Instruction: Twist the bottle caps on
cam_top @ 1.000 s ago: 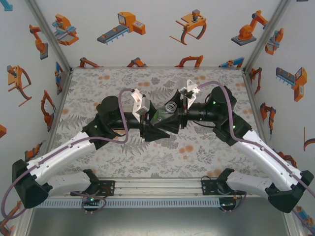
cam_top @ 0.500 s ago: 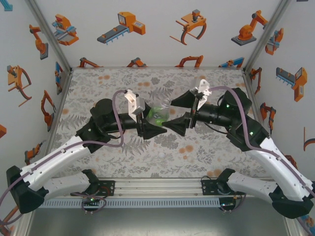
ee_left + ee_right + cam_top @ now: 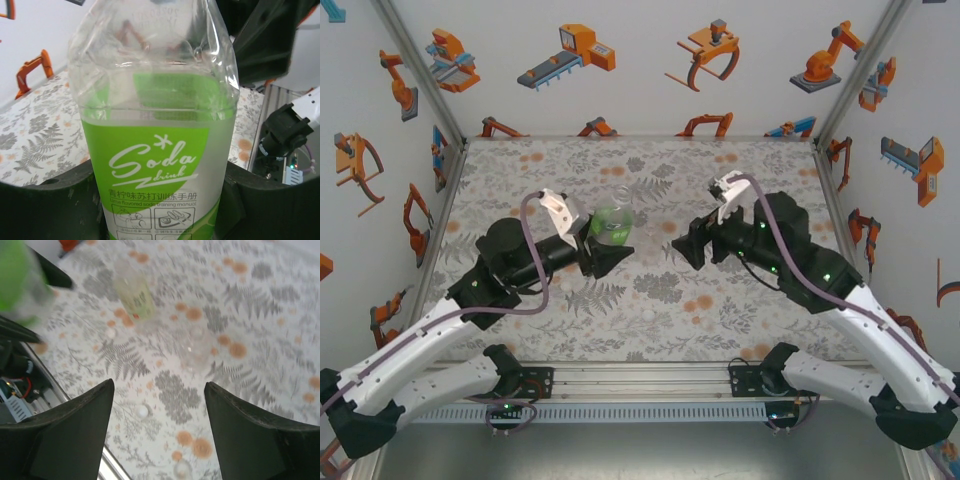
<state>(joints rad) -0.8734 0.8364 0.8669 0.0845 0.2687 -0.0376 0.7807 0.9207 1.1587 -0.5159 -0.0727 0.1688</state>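
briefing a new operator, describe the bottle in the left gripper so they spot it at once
Find the left gripper over the floral table; the green bottle clamped in it is the one. Unlike the yellowish bottle and the colourless bottle down on the table, it bears a bright green label reading Soda drink.

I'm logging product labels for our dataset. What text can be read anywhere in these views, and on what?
"Soda drink": white script on the green-label bottle.
"青柠味苏打训练手册": just below it.
"Lime flavored soda training manual": tiny line beneath, barely legible.
Embossed lettering near that bottle's top: unreadable.
Yellowish bottle: any print too blurred.
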